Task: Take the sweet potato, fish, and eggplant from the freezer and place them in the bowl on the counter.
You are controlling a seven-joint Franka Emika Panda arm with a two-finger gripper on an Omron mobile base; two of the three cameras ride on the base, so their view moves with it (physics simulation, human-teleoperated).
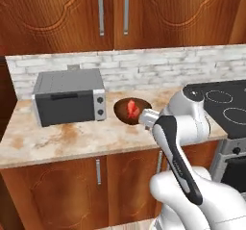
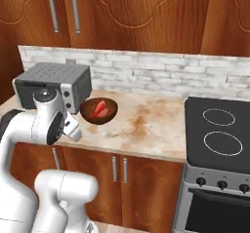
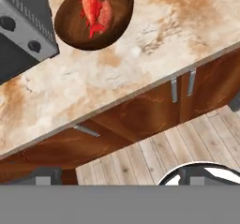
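Hidden and cut-off parts

The arm covers the near right rim of the bowl [image 1: 126, 109]; the toaster oven [image 3: 21, 28] is cut by the hand view's left edge; the claw's tips barely show there.

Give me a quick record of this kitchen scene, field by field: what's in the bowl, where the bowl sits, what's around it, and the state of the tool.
bowl: dark reddish-brown bowl, on the counter beside the toaster oven
bowl contents: red fish lying next to an orange-red piece, likely the sweet potato
eggplant: none seen in the bowl
stovetop: black stovetop, on the far side of the bowl from the toaster oven
tool: tool open, holding nothing, out over the counter's front edge
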